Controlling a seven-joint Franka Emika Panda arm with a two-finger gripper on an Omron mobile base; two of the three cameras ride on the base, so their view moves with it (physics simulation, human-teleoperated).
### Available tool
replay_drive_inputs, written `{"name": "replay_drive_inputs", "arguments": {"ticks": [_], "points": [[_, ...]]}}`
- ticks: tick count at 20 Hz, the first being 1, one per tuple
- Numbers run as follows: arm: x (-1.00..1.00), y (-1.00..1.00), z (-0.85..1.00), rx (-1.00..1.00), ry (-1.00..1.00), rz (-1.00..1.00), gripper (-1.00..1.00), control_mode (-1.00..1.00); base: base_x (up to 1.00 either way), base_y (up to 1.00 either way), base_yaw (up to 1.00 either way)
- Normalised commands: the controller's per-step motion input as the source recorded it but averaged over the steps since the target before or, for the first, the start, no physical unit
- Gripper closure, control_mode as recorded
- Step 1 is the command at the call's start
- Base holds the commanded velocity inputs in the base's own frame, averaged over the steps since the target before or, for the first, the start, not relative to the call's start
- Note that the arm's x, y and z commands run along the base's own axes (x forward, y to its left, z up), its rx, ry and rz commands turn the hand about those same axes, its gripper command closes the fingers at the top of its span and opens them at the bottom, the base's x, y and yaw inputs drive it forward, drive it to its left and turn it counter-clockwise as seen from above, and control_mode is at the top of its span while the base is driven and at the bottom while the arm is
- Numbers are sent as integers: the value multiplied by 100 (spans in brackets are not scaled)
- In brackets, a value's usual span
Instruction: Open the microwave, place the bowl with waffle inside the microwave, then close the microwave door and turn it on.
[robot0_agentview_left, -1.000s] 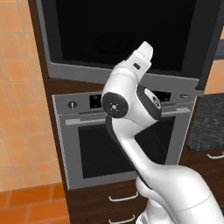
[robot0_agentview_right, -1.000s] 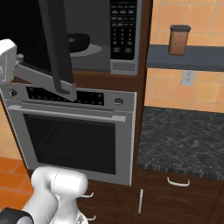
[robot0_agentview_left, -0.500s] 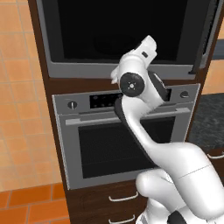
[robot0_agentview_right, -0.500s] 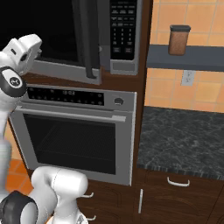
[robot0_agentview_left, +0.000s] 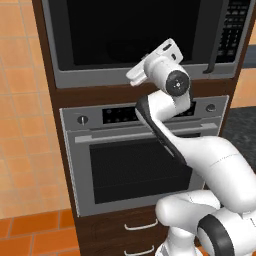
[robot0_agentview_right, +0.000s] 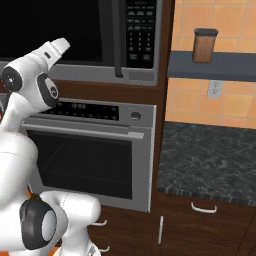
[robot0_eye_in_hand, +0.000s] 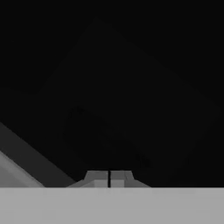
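The microwave door (robot0_agentview_left: 130, 35) looks shut flush, stiff and hinged; I'd push the rigid keypad (robot0_agentview_right: 139, 30) next. The end effector (robot0_eye_in_hand: 109, 179), fingers pressed together and empty, faces the dark glass.

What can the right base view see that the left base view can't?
Right base view: a brown jar on a shelf and a wall outlet. Left base view: the orange tiled wall beside the oven, and the oven's left knob. Both: the microwave, its keypad, the oven and the white arm.
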Motion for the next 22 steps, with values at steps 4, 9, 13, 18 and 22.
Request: {"name": "replay_drive_inputs", "arguments": {"ticks": [4,9,13,18,22], "points": [[98,-8,2,7,13,20,100,-100,0,0,0],[-31,-79,37,0,14,19,100,-100,0,0,0],[-95,-91,48,-8,7,12,100,-100,0,0,0],[-96,-91,21,-7,1,12,100,-100,0,0,0],[-4,-54,-12,-4,0,0,100,-100,0,0,0]]}}
